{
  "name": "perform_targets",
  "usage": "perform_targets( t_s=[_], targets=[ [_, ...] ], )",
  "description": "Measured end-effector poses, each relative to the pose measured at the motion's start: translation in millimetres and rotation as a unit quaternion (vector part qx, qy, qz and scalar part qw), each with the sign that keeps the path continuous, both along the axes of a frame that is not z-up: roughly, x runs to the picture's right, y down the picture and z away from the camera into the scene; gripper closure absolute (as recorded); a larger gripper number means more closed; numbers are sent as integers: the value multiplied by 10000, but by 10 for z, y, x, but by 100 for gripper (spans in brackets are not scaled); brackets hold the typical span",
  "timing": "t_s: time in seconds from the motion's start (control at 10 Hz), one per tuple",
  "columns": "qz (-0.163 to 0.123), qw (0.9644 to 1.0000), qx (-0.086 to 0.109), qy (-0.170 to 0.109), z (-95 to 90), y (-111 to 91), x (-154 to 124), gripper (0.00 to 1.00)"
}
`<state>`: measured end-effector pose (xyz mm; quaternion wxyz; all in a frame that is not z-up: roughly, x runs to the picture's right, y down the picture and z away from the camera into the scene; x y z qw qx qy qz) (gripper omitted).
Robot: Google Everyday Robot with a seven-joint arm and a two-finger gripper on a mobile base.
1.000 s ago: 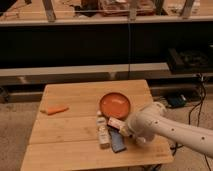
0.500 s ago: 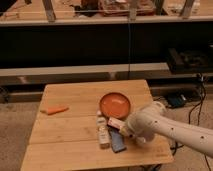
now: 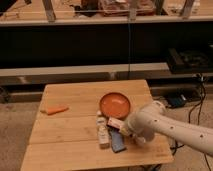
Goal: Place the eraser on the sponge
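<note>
The eraser (image 3: 114, 123), a small whitish-pink block, sticks out leftward from the tip of my gripper (image 3: 121, 127), just over the far end of the sponge (image 3: 118, 141). The sponge is a dark blue-grey pad lying flat near the table's front edge. My white arm (image 3: 165, 127) reaches in from the right. The gripper looks shut on the eraser, and I cannot tell whether the eraser touches the sponge.
A cream bottle-shaped item (image 3: 102, 132) stands right beside the sponge on its left. A round orange plate (image 3: 115, 105) lies just behind the gripper. A carrot (image 3: 56, 110) lies at the left of the wooden table (image 3: 70, 145). Dark shelving runs behind.
</note>
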<state>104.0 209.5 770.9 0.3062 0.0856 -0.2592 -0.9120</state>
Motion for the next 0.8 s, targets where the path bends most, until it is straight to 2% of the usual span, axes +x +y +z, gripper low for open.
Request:
perform_targets(
  t_s=[0.8],
  targets=[
    [-158,9999,-26,-49,27,-4,4,76]
  ],
)
